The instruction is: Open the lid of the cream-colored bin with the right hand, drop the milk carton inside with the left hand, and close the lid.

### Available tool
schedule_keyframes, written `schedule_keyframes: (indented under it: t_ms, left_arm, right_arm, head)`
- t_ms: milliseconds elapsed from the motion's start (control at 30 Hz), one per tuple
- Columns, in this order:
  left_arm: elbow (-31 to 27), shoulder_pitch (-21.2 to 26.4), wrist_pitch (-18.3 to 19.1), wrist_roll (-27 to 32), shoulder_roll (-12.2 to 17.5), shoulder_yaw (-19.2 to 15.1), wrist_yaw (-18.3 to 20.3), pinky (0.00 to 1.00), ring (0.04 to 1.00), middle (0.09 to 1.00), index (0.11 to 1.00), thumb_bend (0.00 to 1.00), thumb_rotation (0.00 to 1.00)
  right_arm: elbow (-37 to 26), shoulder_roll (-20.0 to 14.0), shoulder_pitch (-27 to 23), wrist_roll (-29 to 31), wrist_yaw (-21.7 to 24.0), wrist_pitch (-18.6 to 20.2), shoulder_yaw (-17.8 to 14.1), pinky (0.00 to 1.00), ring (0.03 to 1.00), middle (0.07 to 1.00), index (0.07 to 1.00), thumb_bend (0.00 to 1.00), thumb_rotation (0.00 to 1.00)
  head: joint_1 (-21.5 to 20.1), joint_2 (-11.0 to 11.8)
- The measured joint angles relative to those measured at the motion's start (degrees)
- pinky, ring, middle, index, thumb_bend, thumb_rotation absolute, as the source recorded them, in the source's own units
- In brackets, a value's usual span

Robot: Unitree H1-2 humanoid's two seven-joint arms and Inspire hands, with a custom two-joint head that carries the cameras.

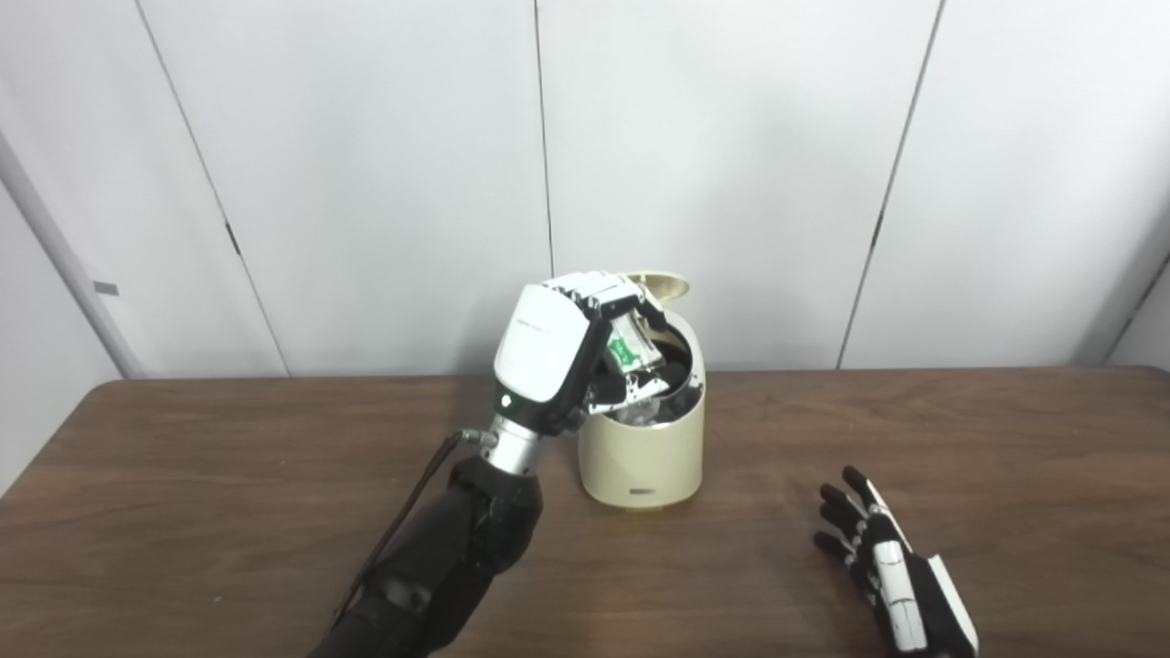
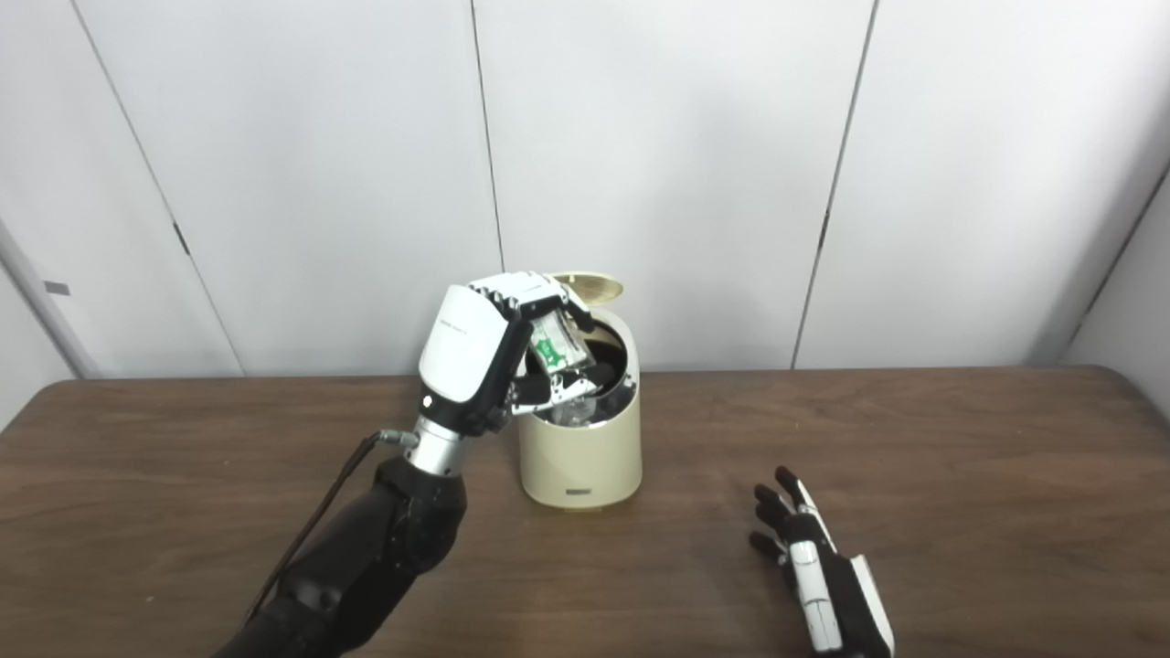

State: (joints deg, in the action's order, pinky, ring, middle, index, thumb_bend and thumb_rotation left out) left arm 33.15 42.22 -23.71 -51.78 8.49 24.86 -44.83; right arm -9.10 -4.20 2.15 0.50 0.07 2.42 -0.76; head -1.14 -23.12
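Milk carton [image 1: 632, 355] is sitting tilted right over the mouth of the bin [image 1: 643, 448], gripped by the left hand [image 1: 558, 352]. Its long axis leans, with the upper end tipped back toward the bin's lid [image 1: 660, 284] and the lower end dipping to the bin's open top. It looks like a small boxy carton, white with a green printed patch, kinda crumpled at the bottom edge.

That left hand is curled tight around the carton, fingers wrapped over the top, glossy white shell on the back, black forearm below it coming up from in front-left of the bin.

Bin itself is a smooth cream cylinder, rounded at the base, dark inside, with a small label low on its front. Its round lid stands flipped up at the back rim.

Right hand [image 1: 891, 571] is held on its side above the wood-grain bench [image 1: 1005, 457], well off to the front-right of the bin, fingers spread, holding nothing.
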Motion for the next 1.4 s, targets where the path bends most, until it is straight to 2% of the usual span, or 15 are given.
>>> schedule_keyframes:
  t_ms: [167,233,333,433,467,533,700,867,1033,1133,1167,1233,1267,1300,1400]
  left_arm:
    - [-1.5,-0.2,0.8,-0.7,0.2,-0.5,0.6,0.39,0.5,0.532,0.488,0.48,0.0]
    - [-1.8,-0.3,2.3,-1.7,0.2,-0.6,0.6,0.45,0.477,0.517,0.488,0.5,0.0]
    - [-3.9,-1.1,5.0,-2.7,0.4,-0.7,2.3,0.5,0.575,0.509,0.491,0.52,0.0]
    - [-6.1,-1.9,7.2,-3.2,0.5,-0.7,4.4,0.57,0.636,0.648,0.496,0.52,0.06]
    - [-6.6,-1.9,8.0,-3.6,0.5,-0.7,4.9,0.6,0.651,0.665,0.568,0.74,0.07]
    - [-7.4,-2.0,9.1,-4.1,0.5,-0.8,5.1,0.63,0.682,0.706,0.653,0.94,0.13]
    - [-7.7,-2.1,10.7,-4.7,0.7,-0.8,6.7,0.65,0.733,0.79,0.761,1.0,0.25]
    - [-8.6,-2.3,12.2,-5.0,1.1,-0.6,10.0,0.74,0.786,0.842,0.831,1.0,0.31]
    - [-9.1,-2.4,12.6,-5.2,1.2,-0.5,10.9,0.69,0.784,0.832,0.818,0.99,0.31]
    - [-9.3,-2.4,12.3,-5.0,1.2,-0.6,10.9,0.68,0.752,0.79,0.777,0.97,0.26]
    - [-9.3,-2.4,11.6,-4.6,1.2,-0.7,10.8,0.68,0.715,0.737,0.725,0.94,0.19]
    - [-9.2,-2.5,9.5,-3.4,1.1,-1.1,9.4,0.65,0.674,0.684,0.674,0.92,0.11]
    - [-9.1,-2.5,8.2,-2.4,1.1,-1.4,8.8,0.53,0.572,0.615,0.585,0.72,0.08]
    - [-9.0,-2.5,6.0,-1.3,0.9,-1.9,8.1,0.43,0.478,0.521,0.545,0.63,0.04]
    - [-8.2,-2.4,0.7,1.1,0.4,-3.0,4.9,0.28,0.311,0.407,0.503,0.53,0.0]
  right_arm:
    - [0.0,0.0,0.0,0.0,0.0,0.0,0.0,0.82,0.907,0.899,0.954,0.53,0.99]
    - [0.0,0.0,0.0,0.0,0.0,0.0,0.1,0.82,0.904,0.898,0.953,0.53,0.99]
    - [-0.1,0.0,0.0,0.0,0.0,0.1,0.1,0.82,0.905,0.902,0.956,0.53,1.0]
    - [-0.2,0.0,0.1,0.0,0.0,0.2,0.1,0.81,0.898,0.901,0.953,0.53,0.99]
    - [-0.2,0.0,0.1,0.0,0.0,0.3,0.2,0.81,0.896,0.901,0.953,0.53,0.99]
    - [-0.2,0.0,0.1,0.0,0.0,0.3,0.2,0.8,0.892,0.899,0.951,0.53,0.99]
    - [-0.5,0.0,0.2,0.0,0.0,0.7,0.3,0.81,0.892,0.897,0.951,0.53,0.99]
    - [-0.8,-0.1,0.3,0.0,0.1,0.9,0.3,0.8,0.891,0.895,0.947,0.53,1.0]
    - [-0.8,-0.2,0.4,-0.1,0.1,0.9,0.3,0.8,0.888,0.893,0.947,0.53,1.0]
    - [-0.8,-0.2,0.4,-0.1,0.1,0.9,0.3,0.79,0.88,0.89,0.946,0.53,1.0]
    - [-0.8,-0.2,0.3,-0.3,0.0,0.9,0.3,0.78,0.878,0.889,0.946,0.53,1.0]
    - [-0.8,-0.2,0.3,-0.8,0.0,0.9,0.3,0.78,0.878,0.89,0.946,0.54,1.0]
    - [-0.8,-0.3,0.3,-0.8,0.0,0.9,0.3,0.79,0.88,0.891,0.946,0.54,1.0]
    - [-0.8,-0.2,0.3,-0.8,0.0,0.9,0.3,0.79,0.88,0.891,0.946,0.54,1.0]
    - [-0.8,-0.2,0.3,-0.9,0.0,0.9,0.3,0.78,0.874,0.887,0.943,0.54,1.0]
  head:
    - [0.1,0.0]
    - [0.1,0.0]
    - [0.1,-0.2]
    - [0.1,-0.3]
    - [0.1,-0.3]
    - [0.1,-0.4]
    - [0.1,-1.0]
    - [0.1,-1.1]
    - [0.2,-1.1]
    - [0.3,-1.1]
    - [0.3,-1.1]
    - [0.3,-1.1]
    - [0.3,-1.1]
    - [0.3,-1.2]
    - [0.4,-1.3]
